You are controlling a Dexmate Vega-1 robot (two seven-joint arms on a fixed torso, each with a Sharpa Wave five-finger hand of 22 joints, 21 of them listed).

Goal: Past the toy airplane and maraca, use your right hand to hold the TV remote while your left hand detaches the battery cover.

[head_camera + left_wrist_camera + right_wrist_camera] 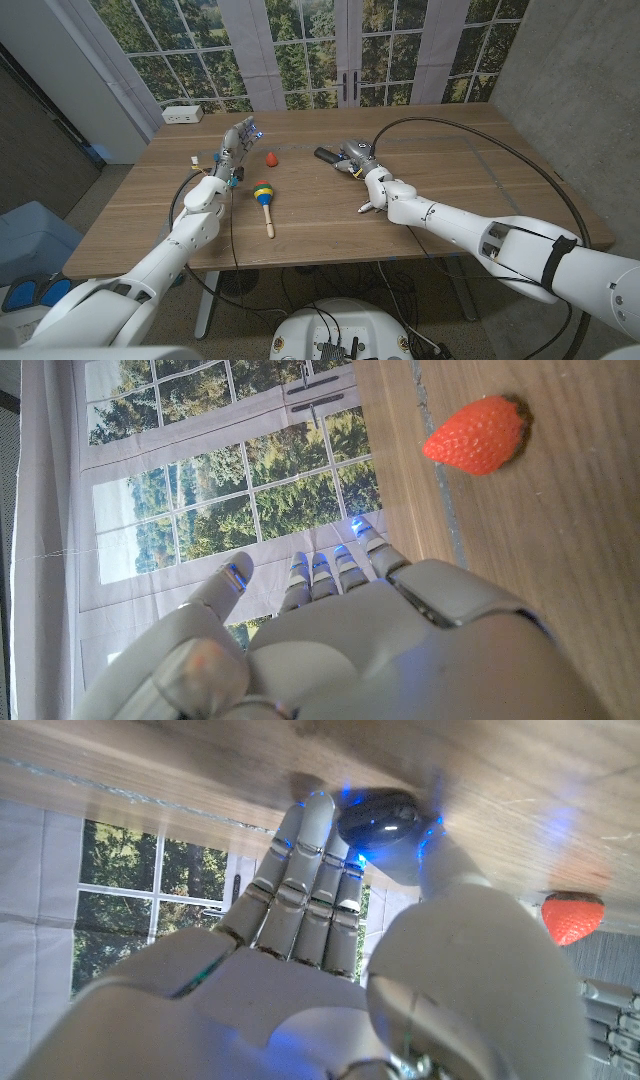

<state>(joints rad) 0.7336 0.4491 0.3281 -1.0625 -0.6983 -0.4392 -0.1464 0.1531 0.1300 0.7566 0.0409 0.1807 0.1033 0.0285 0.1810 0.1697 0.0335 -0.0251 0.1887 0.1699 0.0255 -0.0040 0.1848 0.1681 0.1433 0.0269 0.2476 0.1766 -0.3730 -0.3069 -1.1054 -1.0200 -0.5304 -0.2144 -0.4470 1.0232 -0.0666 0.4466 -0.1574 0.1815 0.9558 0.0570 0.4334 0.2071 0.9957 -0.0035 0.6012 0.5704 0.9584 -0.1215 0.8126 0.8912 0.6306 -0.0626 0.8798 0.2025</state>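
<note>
The black TV remote (326,155) lies on the wooden table (450,170), past the middle. My right hand (356,160) is at its right end. In the right wrist view the fingers (300,870) and thumb close around the remote's dark rounded end (378,818); the rest of the remote is hidden behind the hand. My left hand (238,138) is raised left of the remote, fingers straight and apart, holding nothing. Its fingertips (335,555) point toward the window. The battery cover cannot be made out.
A red toy strawberry (270,159) (478,435) (572,916) sits between the hands. A striped maraca (264,197) with a wooden handle lies nearer me. A small white and yellow cable connector is left of my left wrist. A white power strip (182,114) is at the far left.
</note>
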